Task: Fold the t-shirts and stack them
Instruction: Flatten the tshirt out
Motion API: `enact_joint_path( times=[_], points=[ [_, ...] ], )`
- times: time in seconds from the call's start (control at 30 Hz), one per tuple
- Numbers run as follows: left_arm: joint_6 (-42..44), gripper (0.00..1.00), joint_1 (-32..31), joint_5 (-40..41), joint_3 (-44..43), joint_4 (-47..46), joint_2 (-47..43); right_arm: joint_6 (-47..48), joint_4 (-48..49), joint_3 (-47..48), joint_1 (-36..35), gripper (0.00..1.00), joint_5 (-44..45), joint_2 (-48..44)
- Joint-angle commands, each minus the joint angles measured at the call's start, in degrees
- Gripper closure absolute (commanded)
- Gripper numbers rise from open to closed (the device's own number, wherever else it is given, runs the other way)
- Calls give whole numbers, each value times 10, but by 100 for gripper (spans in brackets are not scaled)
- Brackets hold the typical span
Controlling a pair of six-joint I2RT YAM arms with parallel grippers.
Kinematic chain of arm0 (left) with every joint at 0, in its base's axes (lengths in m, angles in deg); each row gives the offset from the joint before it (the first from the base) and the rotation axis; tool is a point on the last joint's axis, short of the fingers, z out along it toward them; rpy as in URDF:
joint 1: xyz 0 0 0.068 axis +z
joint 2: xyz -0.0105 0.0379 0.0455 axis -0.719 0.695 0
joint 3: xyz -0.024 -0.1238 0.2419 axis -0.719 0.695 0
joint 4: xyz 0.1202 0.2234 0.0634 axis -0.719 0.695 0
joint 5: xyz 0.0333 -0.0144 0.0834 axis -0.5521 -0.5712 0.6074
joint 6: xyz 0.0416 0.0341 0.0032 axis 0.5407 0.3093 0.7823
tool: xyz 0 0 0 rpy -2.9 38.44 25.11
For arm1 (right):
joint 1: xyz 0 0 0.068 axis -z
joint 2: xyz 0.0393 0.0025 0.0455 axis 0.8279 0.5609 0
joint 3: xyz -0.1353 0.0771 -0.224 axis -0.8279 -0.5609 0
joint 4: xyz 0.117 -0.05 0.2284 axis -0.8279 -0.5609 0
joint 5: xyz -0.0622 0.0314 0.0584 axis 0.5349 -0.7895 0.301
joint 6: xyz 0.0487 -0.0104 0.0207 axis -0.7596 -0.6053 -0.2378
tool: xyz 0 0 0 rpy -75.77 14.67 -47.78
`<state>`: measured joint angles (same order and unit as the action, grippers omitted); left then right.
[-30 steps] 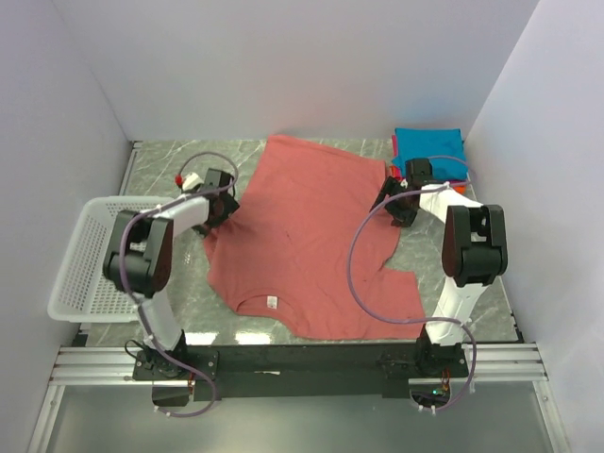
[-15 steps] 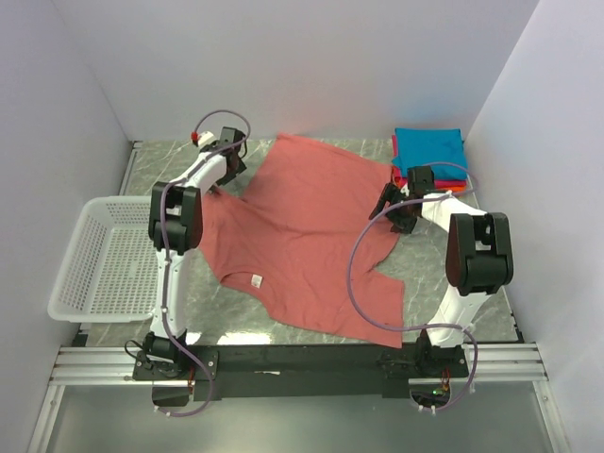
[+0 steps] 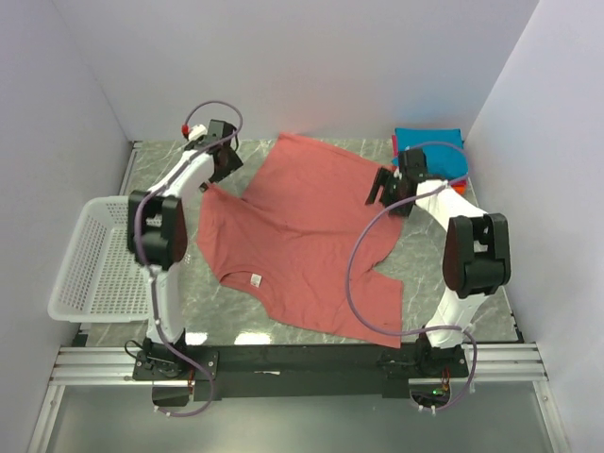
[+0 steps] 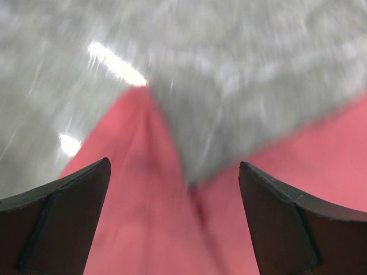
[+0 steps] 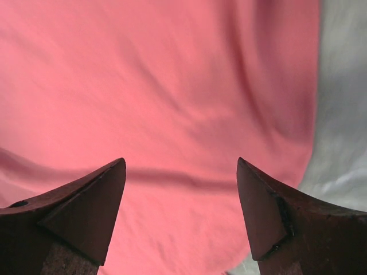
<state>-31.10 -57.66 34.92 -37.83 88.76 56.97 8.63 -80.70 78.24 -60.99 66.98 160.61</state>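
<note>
**Top view:** the red shirt (image 3: 302, 236) lies open and unfolded. It has slid and turned toward the left arm over the last second, and its collar has moved that way too. The left gripper (image 3: 222, 156) has swung out to the far sleeve. The right gripper (image 3: 390, 189) sits at the opposite edge, with the folded stack (image 3: 429, 149) just beyond it. Likely still straightening — no fold begun. The basket (image 3: 94, 264) stands outboard of the left arm.

**Left wrist view:** fingers (image 4: 63, 217) are spread wide with nothing between them. The sleeve lies beneath, and bare table (image 4: 258, 63) is ahead — open room.

**Right wrist view:** fingers (image 5: 86, 206) are wide and empty, with cloth beneath. The shirt's edge is to their right, so room there looks tight near the stack.
</note>
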Motion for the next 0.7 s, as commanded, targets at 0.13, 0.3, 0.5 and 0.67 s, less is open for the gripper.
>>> enact_joint_path(
  times=[0.13,0.3,0.5,0.67],
  points=[
    [-55,1,-85,-64,280,-65,-239,43,-53,244,-1,16,41,150],
    [-66,1,-120,-108,348,-69,-266,51,-105,387,-1,16,31,265],
    [-78,1,-120,-99,379,-67,-228,44,-131,358,-3,16,40,265],
    [-81,1,-92,-70,339,-56,-166,27,-77,194,-3,16,35,174]
  ],
)
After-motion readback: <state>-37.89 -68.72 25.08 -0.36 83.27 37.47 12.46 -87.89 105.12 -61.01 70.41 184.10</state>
